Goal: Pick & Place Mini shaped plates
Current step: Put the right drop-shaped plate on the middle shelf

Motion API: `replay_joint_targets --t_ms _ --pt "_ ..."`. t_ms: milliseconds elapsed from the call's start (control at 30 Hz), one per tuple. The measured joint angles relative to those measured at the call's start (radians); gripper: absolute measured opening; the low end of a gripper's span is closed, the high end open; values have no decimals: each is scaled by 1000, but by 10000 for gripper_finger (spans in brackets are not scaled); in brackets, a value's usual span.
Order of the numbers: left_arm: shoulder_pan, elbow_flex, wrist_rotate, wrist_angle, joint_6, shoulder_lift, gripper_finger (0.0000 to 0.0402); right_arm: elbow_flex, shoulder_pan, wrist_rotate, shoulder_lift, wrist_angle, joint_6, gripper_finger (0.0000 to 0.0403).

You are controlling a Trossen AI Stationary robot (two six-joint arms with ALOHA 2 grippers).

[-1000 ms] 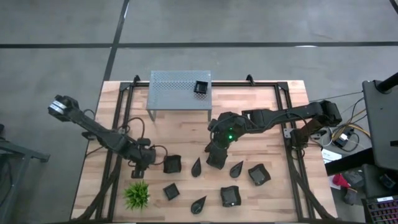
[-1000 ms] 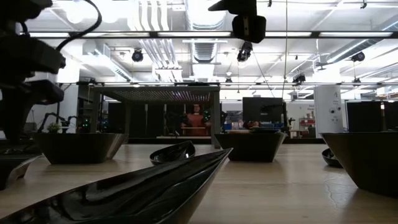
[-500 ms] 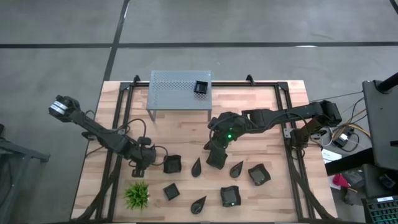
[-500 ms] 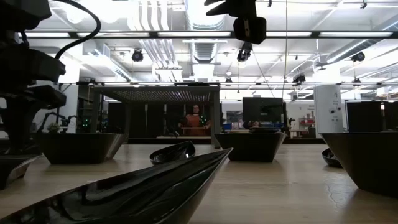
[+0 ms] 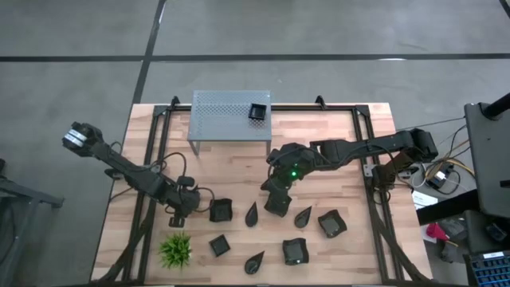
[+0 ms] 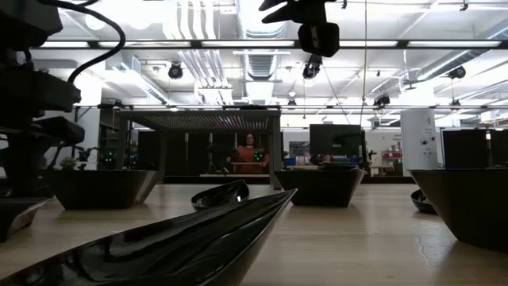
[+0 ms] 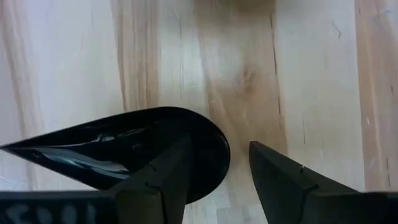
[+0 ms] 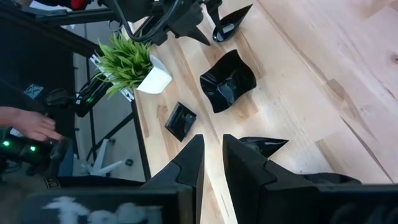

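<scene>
Bare tabletop (image 5: 335, 135) lies behind the mini shaped plates (image 5: 263, 227) clustered along the front edge; one square plate (image 5: 257, 112) sits on the perforated shelf (image 5: 227, 112). Left gripper (image 7: 214, 171), fingers partly open, straddles a teardrop plate's (image 7: 124, 149) rim. Right gripper (image 8: 212, 163), fingers narrowly parted and holding nothing, hovers mid-table.

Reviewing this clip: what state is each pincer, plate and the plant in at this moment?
left pincer: open, one finger over the teardrop plate, no grip
right pincer: narrowly open, empty, above the table
square plate: resting upright on the perforated shelf
plant: upright in its pot
</scene>
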Motion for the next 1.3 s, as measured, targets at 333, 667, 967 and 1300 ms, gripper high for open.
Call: replay_joint_targets --t_ms 333,667,967,1300 --pt "0 -11 -11 10 -2 -1 92 0 1 22 0 2 12 57" --pt "-1 3 -2 12 -35 0 3 0 1 21 0 2 12 57" --pt "0 79 0 -51 -59 1 0 0 1 21 0 2 12 57" --pt "0 207 -36 -232 -93 -1 0 0 1 20 0 3 8 57"
